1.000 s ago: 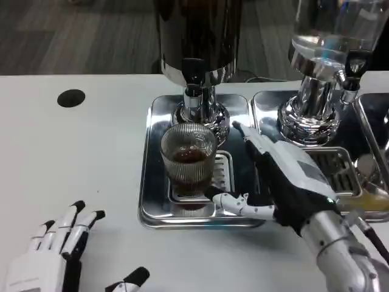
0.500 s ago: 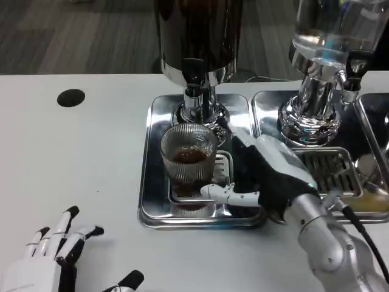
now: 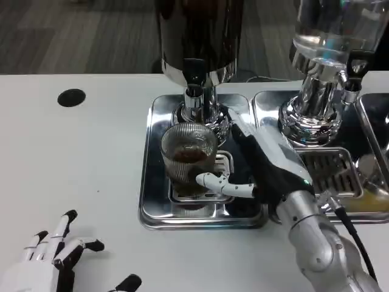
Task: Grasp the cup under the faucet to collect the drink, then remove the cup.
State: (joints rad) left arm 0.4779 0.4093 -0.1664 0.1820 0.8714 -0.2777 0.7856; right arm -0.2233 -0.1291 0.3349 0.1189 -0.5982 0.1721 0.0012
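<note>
A: Biggest first?
B: White table (image 3: 91,158), spread across the whole scene, with a dark round hole (image 3: 71,97) at the far left.
A: On it?
B: Two drink dispensers at the back: a dark one (image 3: 197,36) in the middle with its faucet (image 3: 193,85) pointing down, a clear one (image 3: 331,36) to the right. Below the dark one, a steel drip tray (image 3: 155,182).
A: And the arms?
B: Right hand (image 3: 267,167) reaching in over the tray, fingers spread beside the cup (image 3: 189,159), thumb touching its near lower side, long fingers just behind it on the right. Not closed around the glass; nothing gripped.
B: Left hand (image 3: 51,255) low at the near left corner, fingers apart, empty.
A: The cup?
B: Ribbed glass, upright on the tray's grille, directly under the faucet, some brown drink inside.
</note>
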